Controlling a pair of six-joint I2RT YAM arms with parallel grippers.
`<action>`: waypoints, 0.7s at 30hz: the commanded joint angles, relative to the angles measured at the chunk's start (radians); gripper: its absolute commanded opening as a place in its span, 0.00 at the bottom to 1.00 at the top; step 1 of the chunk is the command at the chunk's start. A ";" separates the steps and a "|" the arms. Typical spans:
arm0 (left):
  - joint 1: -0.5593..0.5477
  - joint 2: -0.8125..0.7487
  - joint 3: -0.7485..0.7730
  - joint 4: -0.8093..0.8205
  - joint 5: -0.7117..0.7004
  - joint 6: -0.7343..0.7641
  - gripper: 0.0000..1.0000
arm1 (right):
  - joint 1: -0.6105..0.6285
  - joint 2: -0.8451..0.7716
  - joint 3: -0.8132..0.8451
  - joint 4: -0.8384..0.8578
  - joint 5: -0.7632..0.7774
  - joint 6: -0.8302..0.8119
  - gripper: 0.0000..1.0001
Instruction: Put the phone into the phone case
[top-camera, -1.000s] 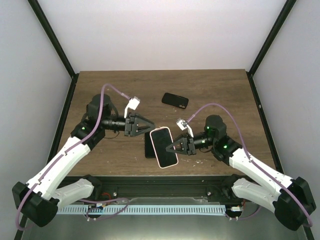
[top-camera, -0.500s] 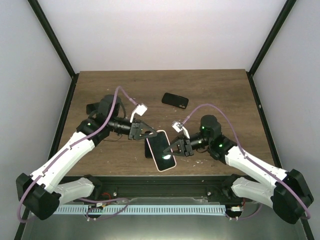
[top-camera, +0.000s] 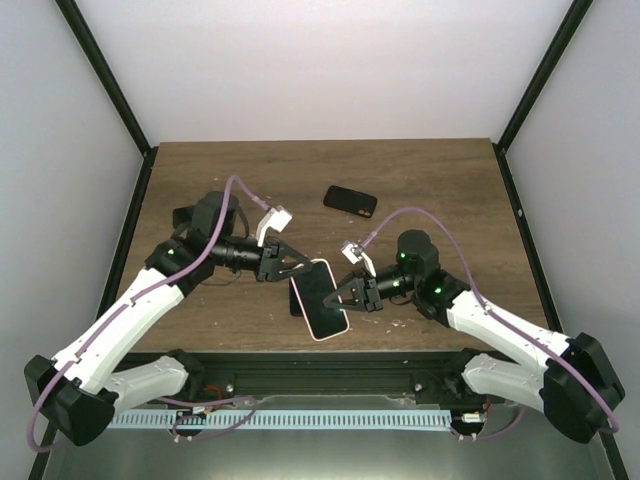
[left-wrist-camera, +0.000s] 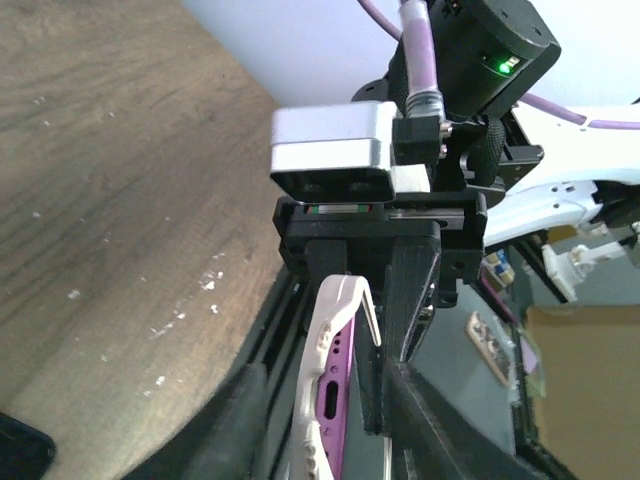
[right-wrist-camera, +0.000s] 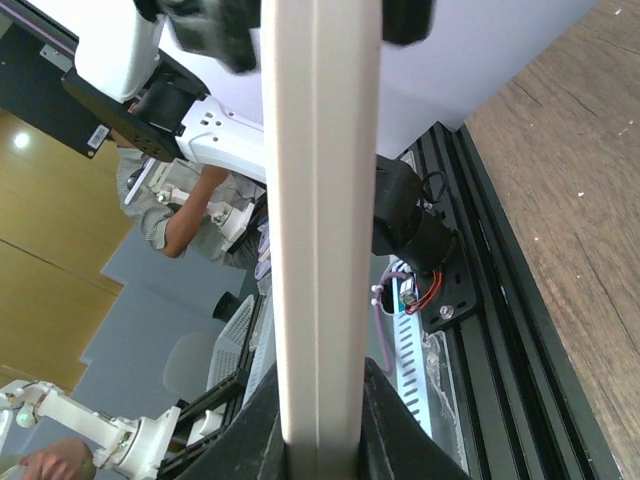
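Right pincer clamps the pink phone case; left pincer straddles its end, grip unclear

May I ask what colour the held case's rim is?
Pale pink around the case; the top external view shows it best.
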 joint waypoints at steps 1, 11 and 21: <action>0.008 -0.005 0.032 0.039 -0.016 -0.029 0.43 | 0.011 0.003 0.034 0.017 0.015 0.031 0.01; 0.056 -0.006 -0.001 -0.015 -0.224 -0.104 0.61 | 0.009 -0.034 0.054 -0.114 0.227 -0.009 0.01; 0.076 -0.033 -0.041 -0.083 -0.553 -0.124 1.00 | -0.038 0.132 0.086 -0.242 0.596 -0.038 0.01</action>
